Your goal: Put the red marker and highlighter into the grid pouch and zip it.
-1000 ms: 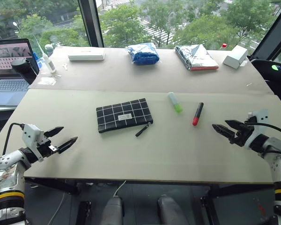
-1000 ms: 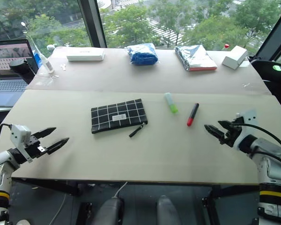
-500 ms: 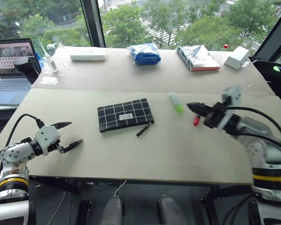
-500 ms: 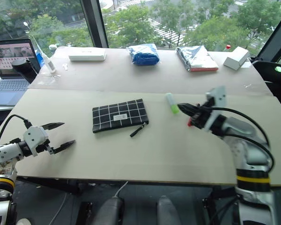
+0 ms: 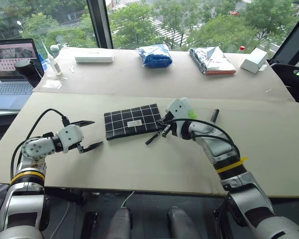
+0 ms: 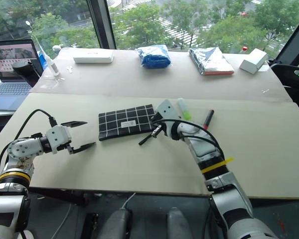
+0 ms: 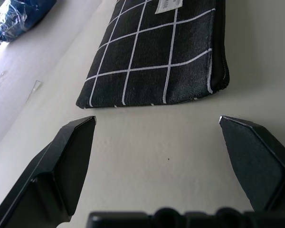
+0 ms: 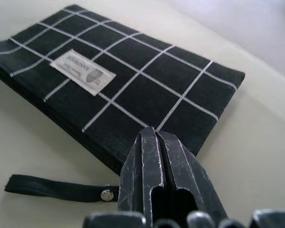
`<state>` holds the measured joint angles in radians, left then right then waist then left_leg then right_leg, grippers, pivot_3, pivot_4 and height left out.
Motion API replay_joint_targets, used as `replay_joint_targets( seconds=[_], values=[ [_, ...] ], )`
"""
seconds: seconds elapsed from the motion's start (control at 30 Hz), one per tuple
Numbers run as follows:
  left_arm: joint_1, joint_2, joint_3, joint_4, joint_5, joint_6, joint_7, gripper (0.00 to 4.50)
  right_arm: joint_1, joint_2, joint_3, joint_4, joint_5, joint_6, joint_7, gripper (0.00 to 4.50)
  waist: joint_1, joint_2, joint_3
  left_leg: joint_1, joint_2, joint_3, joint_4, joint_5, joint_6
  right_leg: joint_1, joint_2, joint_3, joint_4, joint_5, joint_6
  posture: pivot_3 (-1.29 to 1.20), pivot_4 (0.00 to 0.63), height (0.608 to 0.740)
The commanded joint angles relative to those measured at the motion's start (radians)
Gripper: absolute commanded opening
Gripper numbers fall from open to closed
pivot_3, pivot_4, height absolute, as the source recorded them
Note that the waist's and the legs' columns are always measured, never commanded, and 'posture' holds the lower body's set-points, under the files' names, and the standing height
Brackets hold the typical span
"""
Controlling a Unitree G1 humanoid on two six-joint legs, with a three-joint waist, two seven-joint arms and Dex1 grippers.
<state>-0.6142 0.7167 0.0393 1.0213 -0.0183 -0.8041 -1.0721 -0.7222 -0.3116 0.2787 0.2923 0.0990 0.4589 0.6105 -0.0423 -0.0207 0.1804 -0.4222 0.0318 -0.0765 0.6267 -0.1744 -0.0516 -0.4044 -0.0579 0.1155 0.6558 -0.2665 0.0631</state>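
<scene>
The right gripper has its 2 fingers pressed together with nothing between them, tips over the grid pouch's right end, just above the zipper pull strap. The left gripper has its 2 fingers spread wide apart and bare, just left of the pouch's left end. 1 pouch lies flat mid-table, long axis running left to right. 1 highlighter and 1 red marker lie right of it, each pointing away from the robot.
</scene>
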Motion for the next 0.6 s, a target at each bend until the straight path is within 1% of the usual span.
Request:
replay_joint_targets(
  seconds=[0.03, 0.13, 0.27, 0.37, 0.5, 0.6],
  values=[
    [-0.012, -0.001, -0.025, 0.011, 0.031, -0.023, 0.025, 4.5, -0.019, -0.005, 0.065, 0.024, -0.091, -0.066, 0.008, 0.06, -0.002, 0.0, 0.0, 0.0, 0.0, 0.0, 0.0, 0.0, 0.0, 0.0, 0.0, 0.0, 0.001, 0.0, 0.0, 0.0, 0.15, 0.74],
    [-0.022, 0.0, -0.039, 0.005, 0.04, -0.031, 0.033, 4.5, -0.019, -0.021, 0.117, 0.048, -0.167, -0.119, 0.016, 0.06, -0.004, 0.0, 0.0, 0.001, 0.0, 0.0, 0.0, 0.0, 0.0, 0.0, 0.0, -0.001, 0.001, 0.0, 0.0, 0.0, 0.15, 0.74],
    [-0.045, 0.005, -0.06, 0.007, 0.06, -0.044, 0.039, 4.5, -0.033, -0.038, 0.129, 0.078, -0.228, -0.178, 0.014, 0.06, -0.002, 0.0, 0.0, 0.001, 0.0, 0.0, 0.0, 0.0, 0.0, 0.0, 0.0, -0.001, 0.001, 0.0, 0.0, 0.0, 0.15, 0.74],
    [-0.066, 0.009, -0.09, 0.022, 0.102, -0.078, 0.056, 4.5, -0.044, -0.041, 0.11, 0.083, -0.24, -0.197, 0.023, 0.06, 0.0, 0.0, 0.0, 0.001, 0.0, 0.0, 0.0, 0.0, 0.0, 0.001, 0.0, -0.001, 0.001, 0.0, 0.0, 0.0, 0.15, 0.74],
    [-0.083, 0.014, -0.136, 0.049, 0.184, -0.182, 0.131, 4.5, -0.044, -0.037, 0.092, 0.068, -0.236, -0.197, 0.04, 0.06, 0.0, 0.0, 0.0, 0.001, 0.0, 0.0, 0.001, 0.0, 0.0, 0.001, 0.0, -0.001, 0.001, 0.0, 0.0, 0.0, 0.15, 0.74],
    [-0.099, -0.001, -0.148, 0.067, 0.198, -0.218, 0.173, 4.5, -0.031, -0.032, 0.086, 0.058, -0.241, -0.196, 0.044, 0.06, 0.0, 0.0, 0.0, 0.001, 0.0, 0.0, 0.001, 0.0, 0.0, 0.001, 0.0, -0.001, 0.001, 0.0, 0.0, 0.0, 0.15, 0.74]
  ],
)
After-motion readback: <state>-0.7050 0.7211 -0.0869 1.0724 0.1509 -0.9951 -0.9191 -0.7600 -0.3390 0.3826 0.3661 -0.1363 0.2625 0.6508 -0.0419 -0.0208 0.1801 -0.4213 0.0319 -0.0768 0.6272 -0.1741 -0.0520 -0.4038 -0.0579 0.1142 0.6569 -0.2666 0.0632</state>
